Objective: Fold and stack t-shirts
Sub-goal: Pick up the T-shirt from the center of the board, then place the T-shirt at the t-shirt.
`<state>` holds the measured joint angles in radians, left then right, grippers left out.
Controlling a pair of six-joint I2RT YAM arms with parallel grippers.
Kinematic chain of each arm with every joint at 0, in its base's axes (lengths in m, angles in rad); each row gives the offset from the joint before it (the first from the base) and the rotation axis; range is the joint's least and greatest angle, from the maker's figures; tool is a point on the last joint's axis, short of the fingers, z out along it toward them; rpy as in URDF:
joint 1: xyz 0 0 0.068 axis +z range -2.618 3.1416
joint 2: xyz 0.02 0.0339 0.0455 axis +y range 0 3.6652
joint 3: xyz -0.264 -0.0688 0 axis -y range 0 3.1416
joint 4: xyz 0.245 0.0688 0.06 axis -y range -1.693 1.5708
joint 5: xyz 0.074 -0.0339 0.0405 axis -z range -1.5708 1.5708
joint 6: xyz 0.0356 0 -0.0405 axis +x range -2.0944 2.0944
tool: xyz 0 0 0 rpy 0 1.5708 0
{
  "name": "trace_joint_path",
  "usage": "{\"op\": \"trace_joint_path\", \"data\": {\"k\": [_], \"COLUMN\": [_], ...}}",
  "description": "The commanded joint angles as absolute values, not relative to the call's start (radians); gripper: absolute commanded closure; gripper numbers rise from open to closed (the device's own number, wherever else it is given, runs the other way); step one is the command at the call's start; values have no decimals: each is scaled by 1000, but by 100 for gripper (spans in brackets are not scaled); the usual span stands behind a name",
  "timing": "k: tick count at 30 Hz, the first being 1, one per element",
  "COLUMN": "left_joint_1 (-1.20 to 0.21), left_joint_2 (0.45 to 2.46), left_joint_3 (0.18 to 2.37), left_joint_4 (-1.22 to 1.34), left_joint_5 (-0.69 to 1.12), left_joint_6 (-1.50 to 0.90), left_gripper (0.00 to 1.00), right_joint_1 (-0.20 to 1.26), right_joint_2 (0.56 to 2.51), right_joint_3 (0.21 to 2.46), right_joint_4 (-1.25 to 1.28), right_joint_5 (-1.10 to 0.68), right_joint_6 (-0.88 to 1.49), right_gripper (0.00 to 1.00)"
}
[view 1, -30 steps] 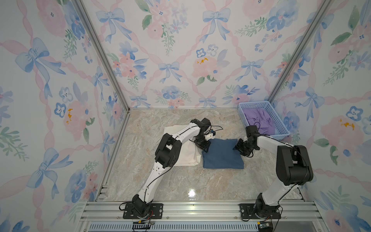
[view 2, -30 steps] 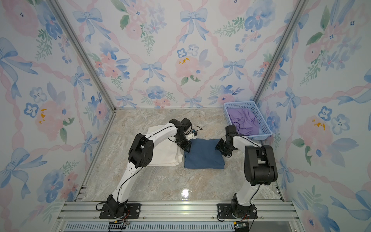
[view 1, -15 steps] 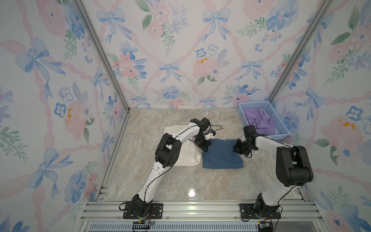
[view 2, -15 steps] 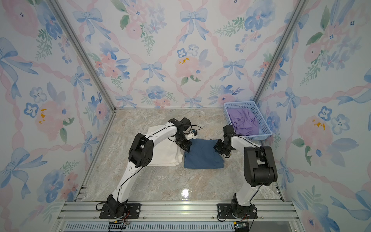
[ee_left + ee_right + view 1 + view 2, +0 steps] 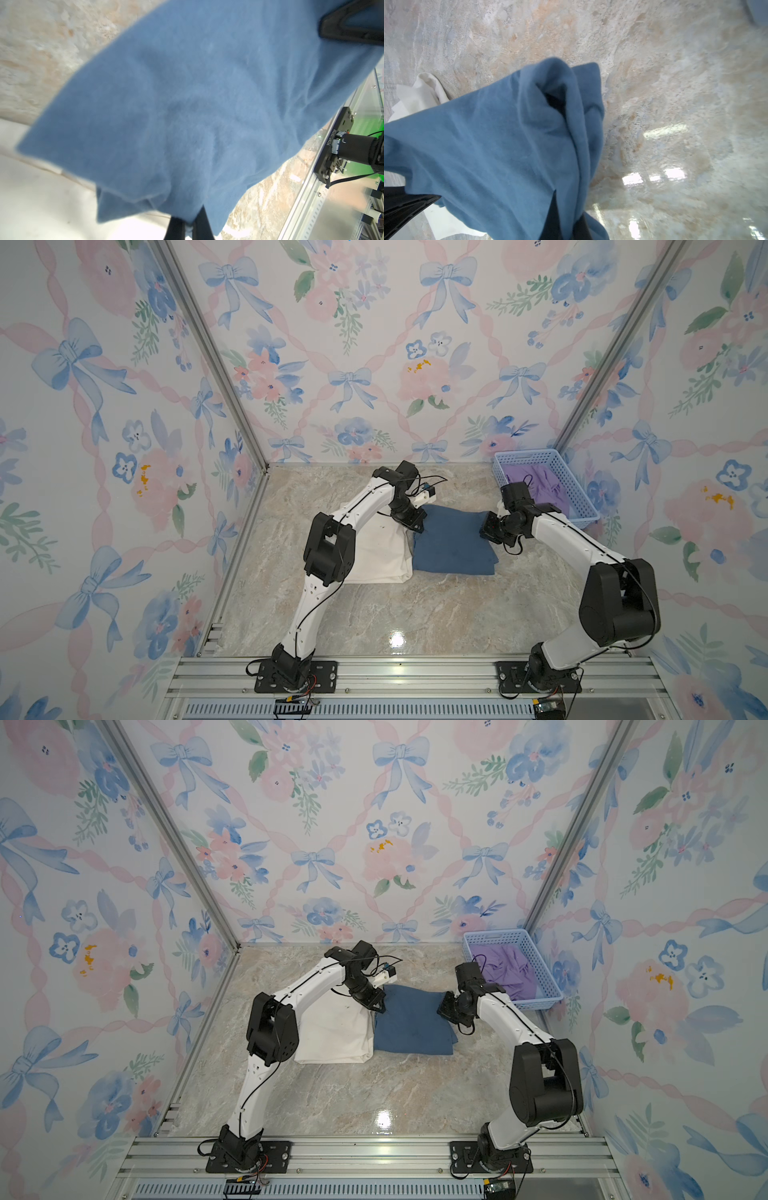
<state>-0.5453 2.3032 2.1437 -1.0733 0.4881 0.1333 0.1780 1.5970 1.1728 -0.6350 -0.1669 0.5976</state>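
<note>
- Since a second ago both claws have clamped shut: the left gripper [image 5: 417, 527] and right gripper [image 5: 487, 529] each pinch a far corner of the slate-blue t-shirt [image 5: 453, 549], lifting its far edge.
- The cream-white t-shirt [image 5: 380, 558] lies flat, touching its left side.
- Marble tabletop [image 5: 415, 608]; blue basket [image 5: 524, 454] far right; floral wallpaper [image 5: 374, 344].

Both arms are reaching forward, elbows bent, wrists tilting down. The left gripper [image 5: 417, 526] and right gripper [image 5: 486, 529] are facing each other, each pinching the blue shirt [image 5: 453, 549] tightly.
</note>
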Motion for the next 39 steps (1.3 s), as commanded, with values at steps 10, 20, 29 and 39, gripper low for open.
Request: {"op": "trace_joint_path", "data": {"k": [10,20,29,39], "left_joint_1": [-439,-321,-220,-80], "left_joint_2": [2166,2117,2022,1950], "left_joint_3": [2209,2200,2004,1866], "left_joint_4": [-1160,-1233,-1237,-1240], "left_joint_5": [548,530,490,479], "left_joint_6": [182,227,312,390], "left_gripper": [100,100,100,100], "right_joint_1": [316,432,535,620], "right_joint_2": [1600,1771,1980,2194], "right_joint_3": [1412,1590,1755,1978], "right_joint_4": [-788,-824,-850,-909], "right_joint_5": [-84,-71,-71,-78], "right_joint_6": [585,582,568,559], "right_gripper": [100,100,100,100]}}
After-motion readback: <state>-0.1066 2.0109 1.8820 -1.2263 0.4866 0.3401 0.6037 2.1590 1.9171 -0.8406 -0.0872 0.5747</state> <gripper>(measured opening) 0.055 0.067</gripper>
